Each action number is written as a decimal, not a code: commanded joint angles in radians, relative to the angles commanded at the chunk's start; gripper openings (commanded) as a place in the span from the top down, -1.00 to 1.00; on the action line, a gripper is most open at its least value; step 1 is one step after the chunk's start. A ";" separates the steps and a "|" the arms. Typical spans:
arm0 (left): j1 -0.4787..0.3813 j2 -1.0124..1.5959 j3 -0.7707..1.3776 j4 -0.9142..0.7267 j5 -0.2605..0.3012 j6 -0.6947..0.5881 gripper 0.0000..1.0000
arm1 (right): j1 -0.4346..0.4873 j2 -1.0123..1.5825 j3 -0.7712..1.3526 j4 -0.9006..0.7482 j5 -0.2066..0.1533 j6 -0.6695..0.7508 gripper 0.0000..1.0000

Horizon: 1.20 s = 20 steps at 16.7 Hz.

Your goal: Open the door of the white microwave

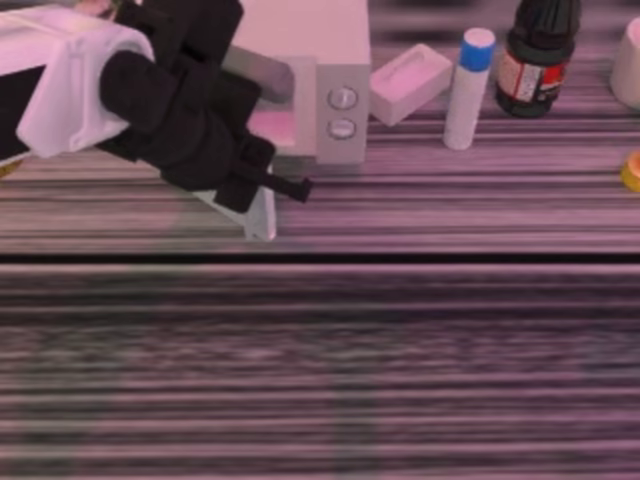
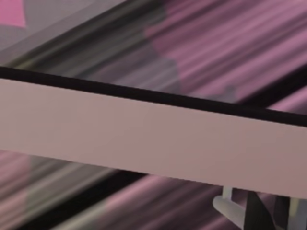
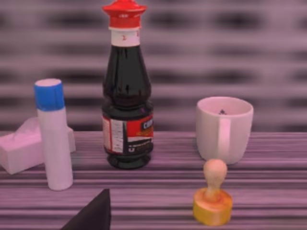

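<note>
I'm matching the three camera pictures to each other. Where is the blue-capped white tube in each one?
Top view: blue-capped white tube stands right of the white microwave.
Left wrist view: not in it.
Right wrist view: tube left of the dark sauce bottle.
Shared landmark: that bottle.

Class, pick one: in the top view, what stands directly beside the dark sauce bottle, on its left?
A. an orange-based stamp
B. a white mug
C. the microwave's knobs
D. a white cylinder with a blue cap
D: the blue-capped white cylinder stands just left of the sauce bottle, with the small white box further left.
</note>
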 joint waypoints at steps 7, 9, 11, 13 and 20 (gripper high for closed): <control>0.000 0.000 0.000 0.000 0.000 0.000 1.00 | 0.000 0.000 0.000 0.000 0.000 0.000 -1.00; 0.000 0.000 0.000 0.000 0.000 0.000 1.00 | 0.000 0.000 0.000 0.000 0.000 0.000 -1.00; 0.000 0.000 0.000 0.000 0.000 0.000 1.00 | 0.000 0.000 0.000 0.000 0.000 0.000 -1.00; -0.003 0.001 -0.004 0.000 0.008 0.000 1.00 | 0.000 0.000 0.000 0.000 0.000 0.000 -1.00; 0.050 -0.051 -0.066 -0.009 0.080 0.139 1.00 | 0.000 0.000 0.000 0.000 0.000 0.000 -1.00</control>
